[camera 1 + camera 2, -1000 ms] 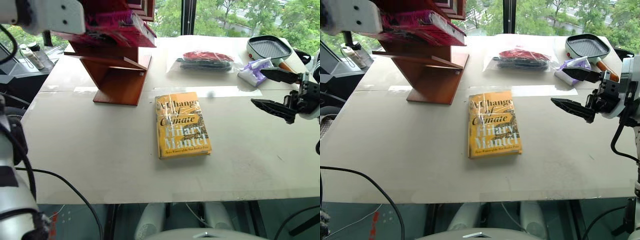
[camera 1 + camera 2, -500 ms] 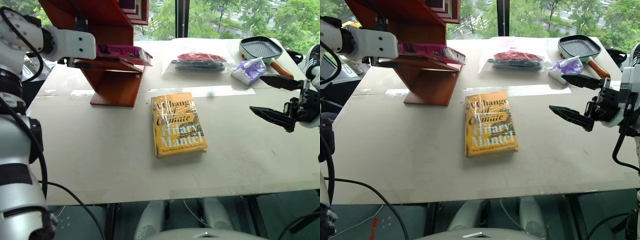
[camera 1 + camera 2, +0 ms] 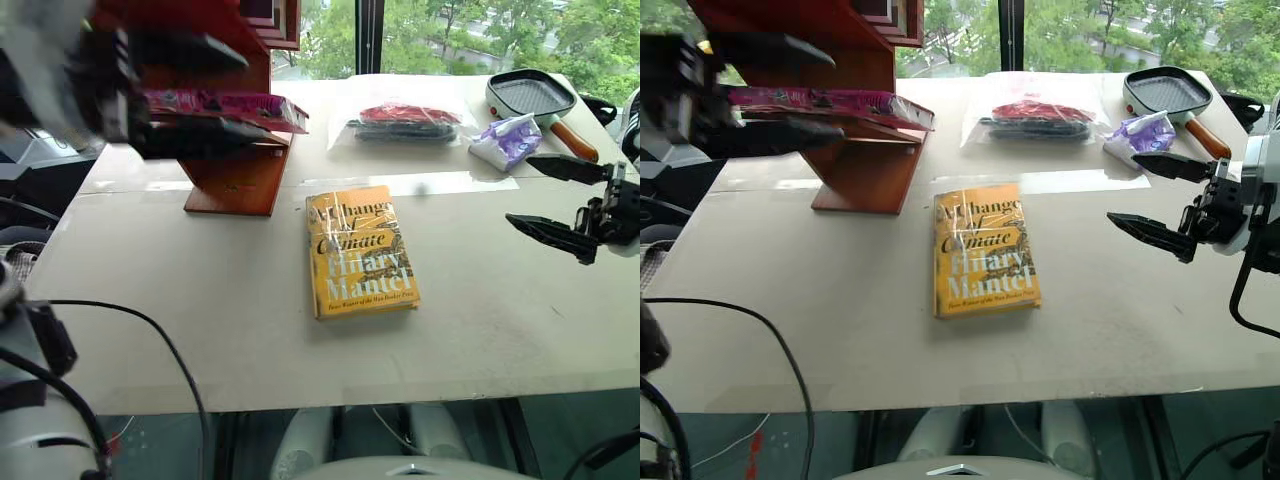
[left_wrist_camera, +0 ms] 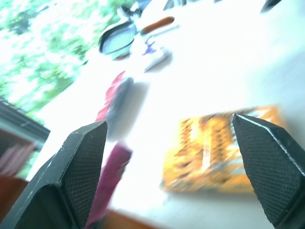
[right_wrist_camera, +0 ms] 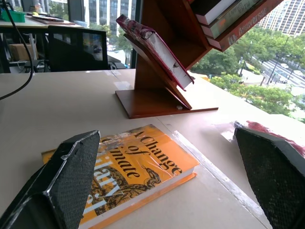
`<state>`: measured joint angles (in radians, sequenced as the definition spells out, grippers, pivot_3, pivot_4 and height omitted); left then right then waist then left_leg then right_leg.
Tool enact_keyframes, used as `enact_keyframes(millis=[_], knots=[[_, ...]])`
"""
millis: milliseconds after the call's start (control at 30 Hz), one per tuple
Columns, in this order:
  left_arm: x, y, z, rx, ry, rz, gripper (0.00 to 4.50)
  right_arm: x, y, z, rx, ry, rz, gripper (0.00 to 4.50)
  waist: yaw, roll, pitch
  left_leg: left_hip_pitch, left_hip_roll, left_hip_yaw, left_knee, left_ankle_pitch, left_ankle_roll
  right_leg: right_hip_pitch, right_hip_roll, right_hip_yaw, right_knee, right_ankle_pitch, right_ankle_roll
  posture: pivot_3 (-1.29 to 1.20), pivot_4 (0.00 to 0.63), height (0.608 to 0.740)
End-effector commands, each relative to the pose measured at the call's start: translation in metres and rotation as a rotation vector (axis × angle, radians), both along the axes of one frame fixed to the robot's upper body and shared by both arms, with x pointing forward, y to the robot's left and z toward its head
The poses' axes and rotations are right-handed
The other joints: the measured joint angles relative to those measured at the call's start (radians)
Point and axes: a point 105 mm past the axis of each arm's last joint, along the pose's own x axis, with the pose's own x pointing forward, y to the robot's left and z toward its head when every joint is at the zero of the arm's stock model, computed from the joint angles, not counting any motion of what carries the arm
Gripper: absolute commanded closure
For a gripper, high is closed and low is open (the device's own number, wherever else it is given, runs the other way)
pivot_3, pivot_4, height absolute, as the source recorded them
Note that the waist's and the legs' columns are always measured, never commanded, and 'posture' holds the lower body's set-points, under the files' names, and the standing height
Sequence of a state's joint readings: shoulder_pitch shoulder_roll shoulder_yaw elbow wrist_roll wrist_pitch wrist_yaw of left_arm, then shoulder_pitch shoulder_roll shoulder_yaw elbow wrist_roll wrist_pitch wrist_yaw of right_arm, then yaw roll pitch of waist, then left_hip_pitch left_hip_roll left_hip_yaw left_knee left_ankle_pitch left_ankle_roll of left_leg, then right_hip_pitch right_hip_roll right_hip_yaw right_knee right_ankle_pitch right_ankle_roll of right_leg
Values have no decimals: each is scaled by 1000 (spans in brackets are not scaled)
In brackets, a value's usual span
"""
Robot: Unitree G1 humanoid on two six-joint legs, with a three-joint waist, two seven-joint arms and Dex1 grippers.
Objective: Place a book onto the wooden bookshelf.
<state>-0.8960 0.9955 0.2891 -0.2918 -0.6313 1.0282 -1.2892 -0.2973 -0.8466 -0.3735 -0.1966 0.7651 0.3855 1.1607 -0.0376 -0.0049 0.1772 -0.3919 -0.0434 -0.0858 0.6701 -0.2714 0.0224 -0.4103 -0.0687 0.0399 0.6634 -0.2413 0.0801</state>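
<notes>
where shelf ends, book (image 3: 830,99) overhanging

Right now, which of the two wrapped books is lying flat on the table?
The yellow book; the pink book rests on a slanted board of the shelf.

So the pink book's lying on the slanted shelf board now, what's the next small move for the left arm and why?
Probably draw the left gripper straight back from the wooden bookshelf. The pink book rests on a slanted board with its cover leaning against the wood, and the open fingers stand above and below it rather than clamped on it. Retreating level should avoid knocking it loose.
</notes>
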Motion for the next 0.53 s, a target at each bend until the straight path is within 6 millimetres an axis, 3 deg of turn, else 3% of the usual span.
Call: enact_keyframes(millis=[33,200,300,467,533], knots=[[9,-7,-45,-169,53,160,231,-6,-9,-4,-27,-5,-61,0,0,-2,1,0,0,-1,1,0,0,0,1,0,1,0,-1,0,150,740],[5,7,-126,-217,202,333,231,-24,-34,-27,-39,85,-172,0,-2,-7,3,0,4,2,3,2,-3,-1,4,3,1,4,-5,0,150,740],[-1,26,-159,-195,278,410,231,-36,-49,-40,-69,143,-232,0,8,-7,3,1,4,3,1,2,-3,-1,3,3,0,4,-5,0,150,740],[-11,48,-195,-104,331,458,231,-55,-62,-59,-140,233,-285,0,30,-7,1,6,4,4,-1,1,-3,3,3,4,-2,4,-6,0,150,740],[-11,51,-201,-120,353,458,231,-56,-68,-64,-150,253,-304,0,31,-7,1,7,4,4,-1,1,-3,6,3,3,-4,3,-6,0,150,740]])
